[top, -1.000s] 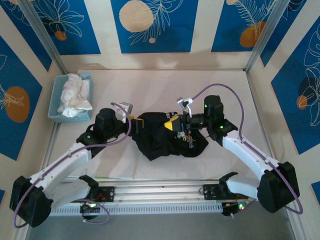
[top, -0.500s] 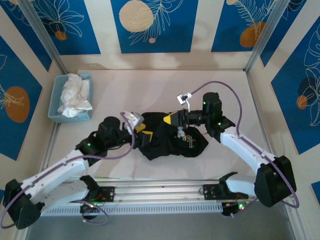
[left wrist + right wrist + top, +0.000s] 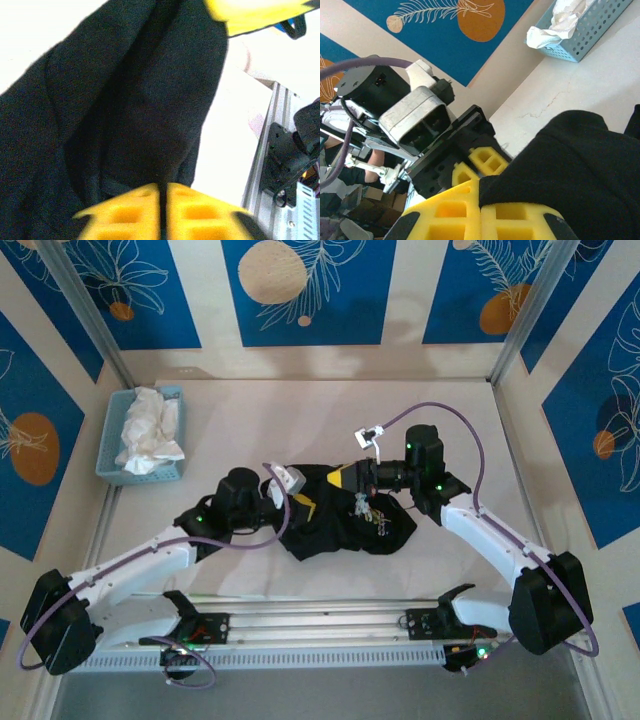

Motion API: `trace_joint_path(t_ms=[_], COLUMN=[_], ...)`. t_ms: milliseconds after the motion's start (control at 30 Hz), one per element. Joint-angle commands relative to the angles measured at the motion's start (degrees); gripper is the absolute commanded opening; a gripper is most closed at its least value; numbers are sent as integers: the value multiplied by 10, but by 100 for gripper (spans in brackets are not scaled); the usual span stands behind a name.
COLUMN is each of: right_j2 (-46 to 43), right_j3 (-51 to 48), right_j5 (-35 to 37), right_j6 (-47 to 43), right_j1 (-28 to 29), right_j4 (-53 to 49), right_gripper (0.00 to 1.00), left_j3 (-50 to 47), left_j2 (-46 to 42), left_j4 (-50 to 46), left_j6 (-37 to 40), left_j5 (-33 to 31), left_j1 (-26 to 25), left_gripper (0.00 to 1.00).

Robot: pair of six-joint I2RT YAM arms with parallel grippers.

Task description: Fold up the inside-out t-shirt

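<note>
Where fingers clamp bunched t-shirt, sleeves indistinguishable.

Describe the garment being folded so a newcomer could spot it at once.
On the pale table, look to the middle, between the two arms: a crumpled black t-shirt lies there, pinched by the left gripper and the right gripper. Unlike the white cloth in the blue basket at the far left, it is black and lies on the table itself.

Black t-shirt, blue basket, white cloth
</note>
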Motion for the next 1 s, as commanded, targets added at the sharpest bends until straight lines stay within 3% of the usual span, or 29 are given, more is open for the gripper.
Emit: trace_joint_path(t_ms=[0, 100, 200, 300, 367, 500, 600, 733, 967], right_j2=[-11, -7, 5, 8, -9, -89, -148, -162, -113], right_j3=[21, 58, 83, 105, 112, 65, 14, -14, -8], right_j5=[36, 130, 185, 247, 286, 302, 251, 236, 297], right_j6=[-30, -77, -91, -109, -133, -170, -198, -237, -291], right_j1=[-3, 11, 27, 32, 33, 38, 52, 120, 224], right_j4=[-58, -158, -192, -246, -282, -264, -208, -152, -113], right_gripper=[0, 0, 1, 22, 30, 40, 44, 44, 30], left_j3=[19, 26, 42, 69, 84, 98, 112, 127, 133], left_j2=[-16, -38, -45, -41, -36, -32, -29, -26, -28], left_j4=[26, 47, 72, 40, 24, 25, 23, 16, 6], left_j6=[-2, -34, -89, -127, -155, -179, -182, -180, -178], left_j5=[27, 60, 74, 22, -12, -23, -22, -17, -19], left_j1=[-4, -4, -4, -4, -3, -4, -4, -3, -4], left_gripper=[0, 0, 0, 0, 0, 0, 0, 0, 0])
